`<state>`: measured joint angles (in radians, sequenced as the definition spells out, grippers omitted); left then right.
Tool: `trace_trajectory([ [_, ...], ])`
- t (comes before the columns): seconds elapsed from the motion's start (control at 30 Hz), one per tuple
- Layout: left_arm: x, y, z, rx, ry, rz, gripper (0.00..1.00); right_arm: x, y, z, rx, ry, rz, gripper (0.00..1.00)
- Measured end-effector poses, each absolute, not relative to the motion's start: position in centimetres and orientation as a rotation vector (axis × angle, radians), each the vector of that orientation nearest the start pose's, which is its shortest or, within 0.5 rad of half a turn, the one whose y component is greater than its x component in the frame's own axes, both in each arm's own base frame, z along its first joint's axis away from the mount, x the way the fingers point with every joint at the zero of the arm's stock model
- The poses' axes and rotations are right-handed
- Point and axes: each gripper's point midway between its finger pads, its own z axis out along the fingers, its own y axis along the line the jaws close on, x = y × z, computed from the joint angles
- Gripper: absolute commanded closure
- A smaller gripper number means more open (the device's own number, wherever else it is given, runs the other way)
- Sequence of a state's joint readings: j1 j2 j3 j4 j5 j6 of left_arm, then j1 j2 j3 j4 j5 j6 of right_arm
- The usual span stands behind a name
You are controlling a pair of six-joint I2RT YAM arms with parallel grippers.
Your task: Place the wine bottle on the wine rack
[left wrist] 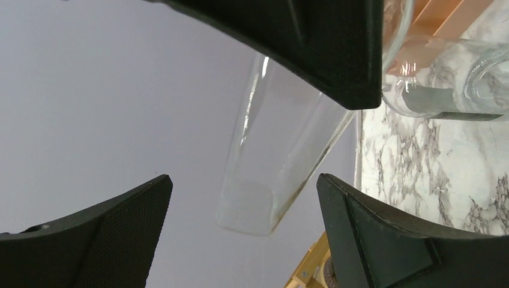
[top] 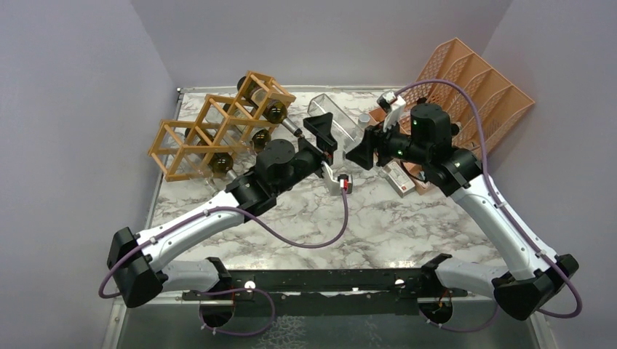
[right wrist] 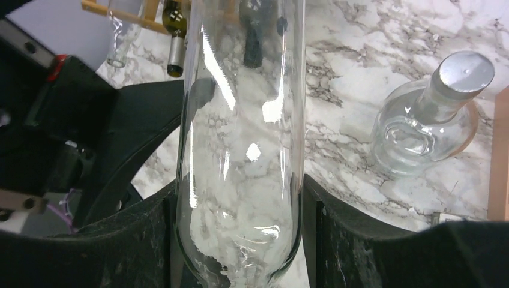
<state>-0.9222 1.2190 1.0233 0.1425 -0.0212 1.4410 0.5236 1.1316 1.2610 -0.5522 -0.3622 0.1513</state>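
Note:
The wine bottle [top: 336, 118] is clear glass and is held off the table near the middle back. My right gripper [top: 366, 147] is shut on it; in the right wrist view the bottle [right wrist: 240, 138] sits squeezed between both fingers [right wrist: 360, 240]. My left gripper [top: 325, 142] is open right beside it. In the left wrist view the bottle's flat base [left wrist: 247, 210] shows between and beyond the spread fingers [left wrist: 384, 240], not touching them. The wine rack [top: 218, 131], a tan wooden lattice, stands at the back left and holds several dark bottles [top: 275, 113].
A salmon-orange file organiser [top: 473, 87] leans at the back right. A round clear bottle with a silver cap [right wrist: 426, 126] stands on the marble to the right of the held bottle. A small box [top: 400, 178] lies under the right arm. Grey walls enclose the table.

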Motion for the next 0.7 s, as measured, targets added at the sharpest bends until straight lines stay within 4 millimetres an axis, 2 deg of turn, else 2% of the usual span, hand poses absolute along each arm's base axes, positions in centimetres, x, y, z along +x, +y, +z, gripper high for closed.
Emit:
trace_trajectory([
  [0.17,28.7,-29.7,37.1,1.434,0.729,0.361,0.04,28.5,24.1,31.3,-0.576,1.936,0.790,0.99],
  [0.23,28.1,-29.0,37.8,1.376,0.793,0.285,0.05,29.5,24.7,31.3,-0.565,1.934,0.794,0.99],
  [0.3,27.6,-28.6,39.3,1.282,0.863,0.180,0.05,30.6,25.3,31.3,-0.552,1.924,0.803,0.99],
  [0.4,26.6,-27.6,42.8,1.060,0.985,-0.021,0.05,31.8,26.3,31.2,-0.536,1.917,0.820,0.99],
  [0.53,25.2,-24.4,46.3,0.765,1.099,-0.204,0.05,33.1,28.3,31.2,-0.539,1.896,0.843,0.99],
  [0.7,24.3,-20.4,48.4,0.491,1.168,-0.299,0.05,33.8,32.7,31.5,-0.592,1.868,0.872,0.99],
])
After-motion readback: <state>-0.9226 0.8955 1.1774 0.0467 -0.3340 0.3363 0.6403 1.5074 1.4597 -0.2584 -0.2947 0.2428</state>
